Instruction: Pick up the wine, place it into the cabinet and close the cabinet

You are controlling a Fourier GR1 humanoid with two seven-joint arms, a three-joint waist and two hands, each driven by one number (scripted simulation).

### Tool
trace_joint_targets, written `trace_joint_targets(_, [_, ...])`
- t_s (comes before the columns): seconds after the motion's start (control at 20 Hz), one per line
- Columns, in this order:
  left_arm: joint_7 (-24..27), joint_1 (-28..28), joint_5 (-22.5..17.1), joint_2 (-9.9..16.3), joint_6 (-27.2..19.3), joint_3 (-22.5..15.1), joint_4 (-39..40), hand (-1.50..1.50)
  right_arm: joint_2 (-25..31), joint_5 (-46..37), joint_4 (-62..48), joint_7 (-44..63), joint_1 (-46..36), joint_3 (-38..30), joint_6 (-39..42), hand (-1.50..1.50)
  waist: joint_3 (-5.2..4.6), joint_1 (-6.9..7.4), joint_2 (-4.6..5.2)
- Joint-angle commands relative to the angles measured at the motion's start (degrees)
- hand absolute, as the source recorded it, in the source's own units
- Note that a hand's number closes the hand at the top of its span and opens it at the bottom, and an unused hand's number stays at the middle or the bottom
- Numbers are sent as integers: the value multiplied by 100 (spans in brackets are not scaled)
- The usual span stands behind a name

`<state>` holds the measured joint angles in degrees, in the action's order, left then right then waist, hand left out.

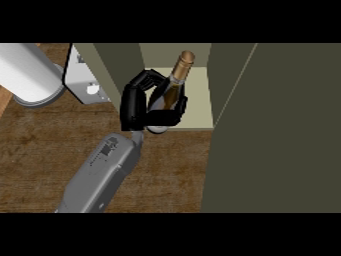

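Wine bottle (174, 86): glass, likely heavy, smooth, breakable. Held at mid-body by left hand (137, 102), fingers curled round it; neck projects beyond fingers into cabinet (199, 107). Best held at body.

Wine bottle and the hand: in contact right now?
Touching. The head view shows the hand with fingers and thumb curled round the wine bottle, no gap between them, at the cabinet opening.
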<state>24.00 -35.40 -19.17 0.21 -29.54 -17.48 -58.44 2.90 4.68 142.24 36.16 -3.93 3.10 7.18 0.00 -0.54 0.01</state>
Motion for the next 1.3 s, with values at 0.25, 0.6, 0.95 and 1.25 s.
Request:
trace_joint_targets(0.25, [100, -597, -274, -18, 383, 439, 923, 150, -13, 685, 503, 63, 335, -170, 112, -150, 2, -19, 3])
trace_joint_targets(0.6, [272, -1303, -393, -19, 198, 428, 1989, 150, -214, 237, 400, -21, 455, 310, 57, -150, 0, -77, 16])
trace_joint_targets(0.95, [912, -2064, -377, -20, 258, 950, 2996, 150, 21, 597, 333, 220, 59, -109, 116, -150, -1, -121, 38])
trace_joint_targets(1.25, [1273, -2541, -358, 0, 214, 1294, 3709, 150, -135, 320, 397, 261, 60, 179, -5, -150, -2, -125, 45])
